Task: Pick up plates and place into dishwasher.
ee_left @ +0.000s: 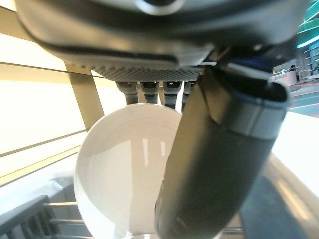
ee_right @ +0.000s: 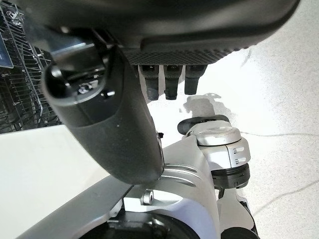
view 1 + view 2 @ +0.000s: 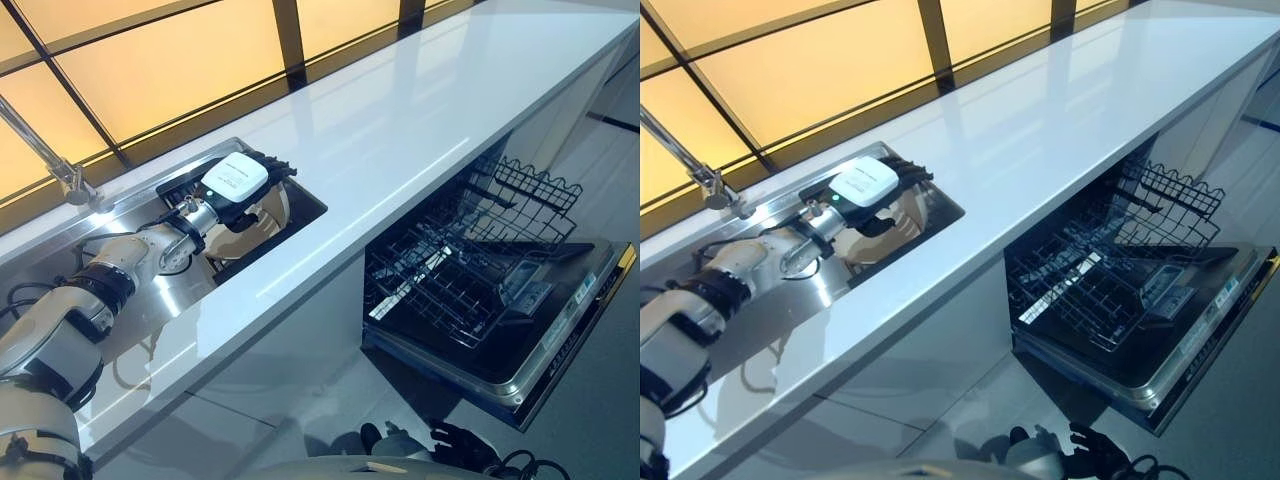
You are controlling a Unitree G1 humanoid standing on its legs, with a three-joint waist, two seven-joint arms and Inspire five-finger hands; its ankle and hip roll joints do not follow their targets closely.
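Note:
A white plate [image 1: 119,179] stands on edge in a dark rack inside the sink [image 3: 185,295]. My left hand [image 3: 235,185] reaches into the sink over it. In the left wrist view the thumb [image 1: 219,164] lies across the plate's face and the fingers [image 1: 149,92] pass behind its top rim, but the hand is open, not shut on the plate [image 3: 270,215]. The dishwasher [image 3: 540,350] stands open below the counter at the right, its lower rack [image 3: 460,285] pulled out over the door. My right hand [image 3: 462,445] hangs low by the floor, open and holding nothing.
A long white countertop [image 3: 400,130] runs from the sink to the far right. A steel faucet [image 3: 60,170] rises at the sink's left end. The dishwasher's upper rack [image 3: 535,190] sticks out under the counter edge. Pale tiled floor [image 2: 279,64] lies before the dishwasher.

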